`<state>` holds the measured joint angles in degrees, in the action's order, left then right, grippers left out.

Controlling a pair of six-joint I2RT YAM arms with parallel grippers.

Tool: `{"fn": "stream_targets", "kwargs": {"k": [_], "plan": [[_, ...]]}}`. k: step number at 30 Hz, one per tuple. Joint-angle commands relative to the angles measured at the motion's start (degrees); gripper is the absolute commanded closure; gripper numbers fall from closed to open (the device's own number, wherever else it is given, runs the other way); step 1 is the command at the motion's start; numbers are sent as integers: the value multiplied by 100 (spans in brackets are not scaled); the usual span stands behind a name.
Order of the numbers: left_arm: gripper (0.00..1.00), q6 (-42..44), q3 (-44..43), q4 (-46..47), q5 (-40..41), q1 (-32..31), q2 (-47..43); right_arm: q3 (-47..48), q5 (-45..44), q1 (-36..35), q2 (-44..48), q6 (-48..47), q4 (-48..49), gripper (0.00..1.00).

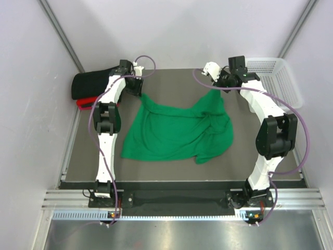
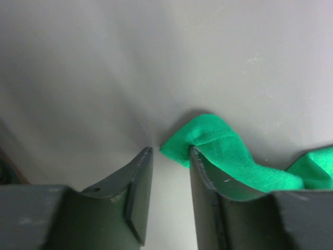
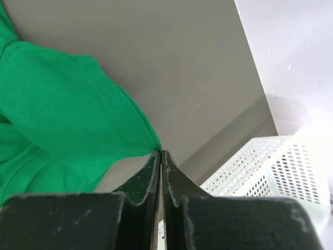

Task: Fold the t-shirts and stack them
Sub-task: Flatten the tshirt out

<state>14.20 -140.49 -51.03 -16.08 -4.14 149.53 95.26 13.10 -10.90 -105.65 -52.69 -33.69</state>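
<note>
Sliver of red t-shirt [image 1: 82, 104], under black t-shirt [image 1: 92, 83]

On the table [image 1: 171, 169] a t-shirt [image 1: 177, 133] lies central, stacked t-shirts [image 1: 92, 83] far left, basket [image 1: 276, 78] far right.

Top external camera: sat high above and behind arm bases [image 1: 104, 191], looked steeply down, took in whole dark grey table [image 1: 171, 172] from afar. Left wrist camera: looked along left gripper [image 2: 170, 149], close above table. Right wrist camera: looked along right gripper [image 3: 161, 152] toward white plastic mesh basket [image 3: 270, 166]. All three shared bright green cloth t-shirt [image 1: 177, 130].
</note>
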Motion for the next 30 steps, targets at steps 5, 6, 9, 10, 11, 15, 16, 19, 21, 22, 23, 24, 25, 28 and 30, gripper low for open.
{"fn": "stream_targets", "kwargs": {"k": [5,6,9,10,11,15,16,19,21,22,23,24,25,28,30], "plan": [[67,39,-14,-92,-352,36,102,1,-115,-106,211,39,64,100],[67,31,3,-109,-370,36,94,-8,-124,-97,211,57,73,100],[81,57,21,-127,-423,36,85,-87,-141,-97,255,74,126,100],[86,57,13,-127,-423,36,76,-96,-150,-97,246,92,143,100],[91,57,4,-127,-440,45,58,-96,-150,-97,264,127,161,100],[100,136,21,-136,-371,36,-353,-96,-439,-97,386,416,442,100],[100,153,21,-136,-318,36,-477,-52,-466,-88,430,478,556,100],[100,180,56,-109,-133,54,-1153,149,-545,-44,650,785,714,100],[100,215,144,-39,-72,80,-1774,282,-642,0,886,1110,768,100],[100,241,414,187,-54,106,-2344,369,-651,43,1105,1277,802,100],[100,259,686,407,-54,124,-2350,379,-651,44,1247,1331,829,100],[100,303,1333,644,-10,142,-3020,388,-642,52,1387,1366,847,100],[100,399,1644,855,43,142,-3349,388,-625,61,1511,1401,855,100],[100,592,2524,1402,166,151,-4439,388,-537,79,2082,1507,777,100],[100,611,2902,1402,175,159,-5105,431,-528,79,2495,1629,715,100]]}}
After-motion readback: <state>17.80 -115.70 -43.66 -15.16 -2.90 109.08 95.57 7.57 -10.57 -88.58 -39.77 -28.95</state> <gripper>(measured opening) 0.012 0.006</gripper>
